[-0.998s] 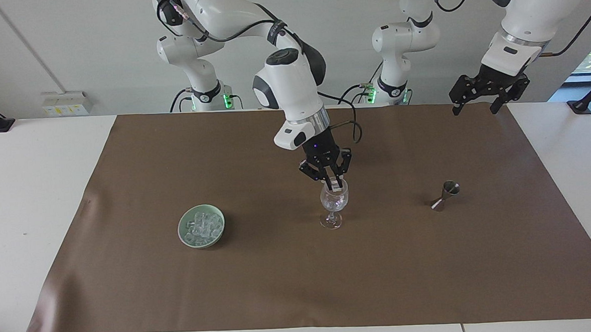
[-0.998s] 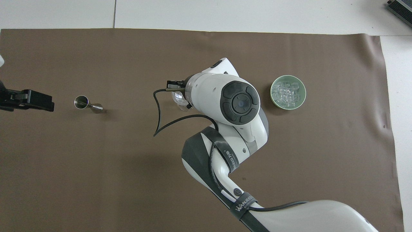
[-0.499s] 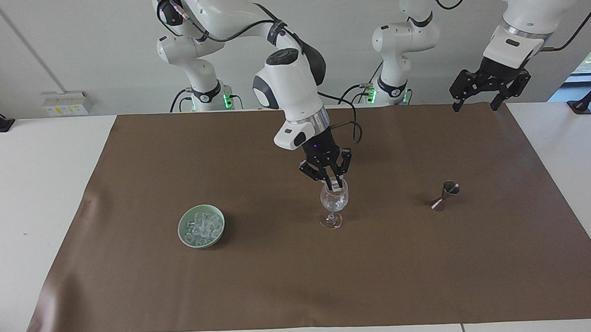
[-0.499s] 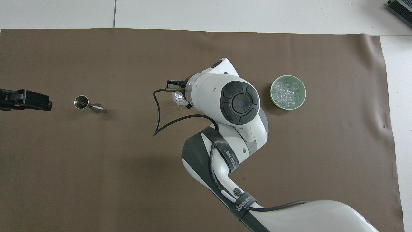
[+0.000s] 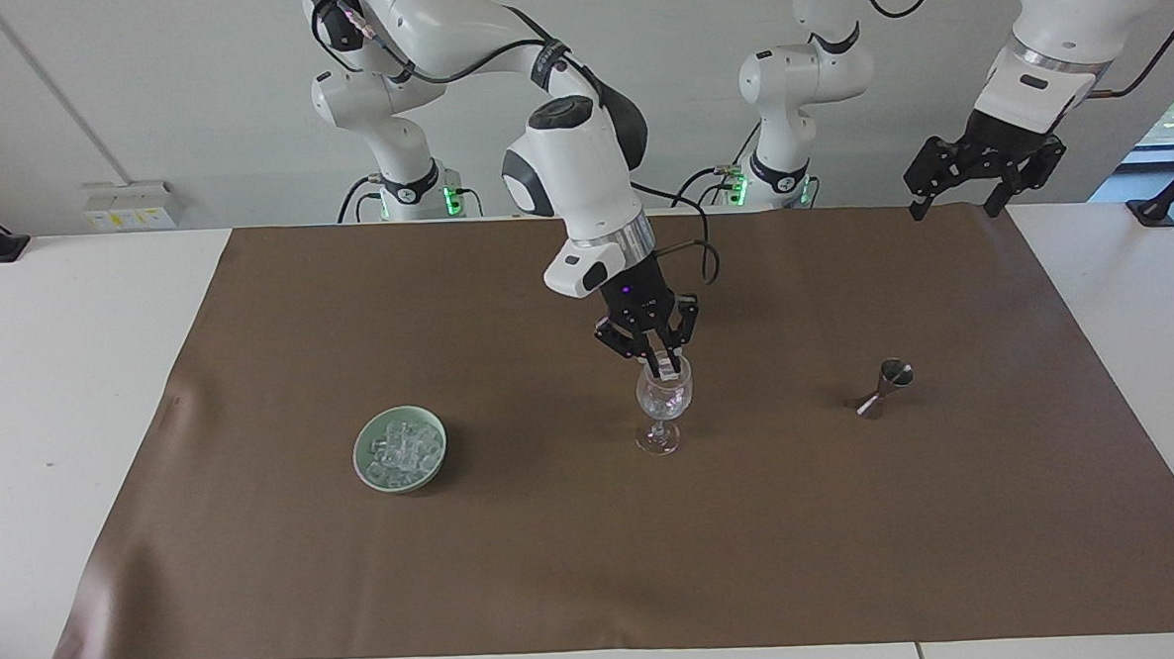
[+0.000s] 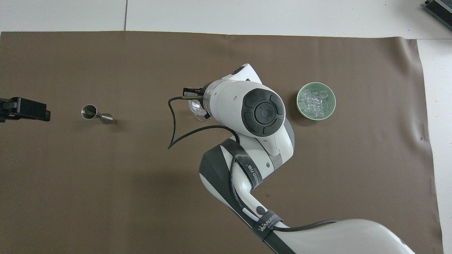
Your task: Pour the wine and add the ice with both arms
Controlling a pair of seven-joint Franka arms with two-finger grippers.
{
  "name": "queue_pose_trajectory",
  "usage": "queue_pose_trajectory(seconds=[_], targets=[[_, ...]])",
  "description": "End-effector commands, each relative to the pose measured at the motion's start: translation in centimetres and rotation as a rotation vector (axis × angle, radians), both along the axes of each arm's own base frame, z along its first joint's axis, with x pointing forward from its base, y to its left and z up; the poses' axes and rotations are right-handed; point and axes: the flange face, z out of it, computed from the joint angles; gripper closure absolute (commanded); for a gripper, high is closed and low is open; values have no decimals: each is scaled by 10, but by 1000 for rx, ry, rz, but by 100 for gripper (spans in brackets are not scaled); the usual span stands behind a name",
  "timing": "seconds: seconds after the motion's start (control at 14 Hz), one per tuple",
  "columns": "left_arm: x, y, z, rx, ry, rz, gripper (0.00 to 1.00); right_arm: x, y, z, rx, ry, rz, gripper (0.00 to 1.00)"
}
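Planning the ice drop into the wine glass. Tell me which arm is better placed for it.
Right. The right gripper hangs over the wine glass, jaws shut on an ice cube. The left gripper waits, open, high at the mat's edge.

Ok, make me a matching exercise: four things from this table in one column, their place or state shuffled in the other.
1 wine glass
2 green bowl
3 jigger
4 left gripper

a holds the ice
b raised in the air, open
c right under the right gripper
d stands alone, toward the left arm's end

Pairs: 1-c, 2-a, 3-d, 4-b
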Motion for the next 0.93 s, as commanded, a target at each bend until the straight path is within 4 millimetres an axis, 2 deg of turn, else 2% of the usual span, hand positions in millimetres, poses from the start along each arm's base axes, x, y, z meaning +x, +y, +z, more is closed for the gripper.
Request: queue_pose_trajectory(seconds=[0.0, 0.86], targets=[[-6, 3, 2, -7, 11, 4, 0, -3, 1, 1, 20, 17, -37, 90], [-6, 3, 2, -7, 12, 4, 0, -9, 8, 3, 30, 30, -55, 90]])
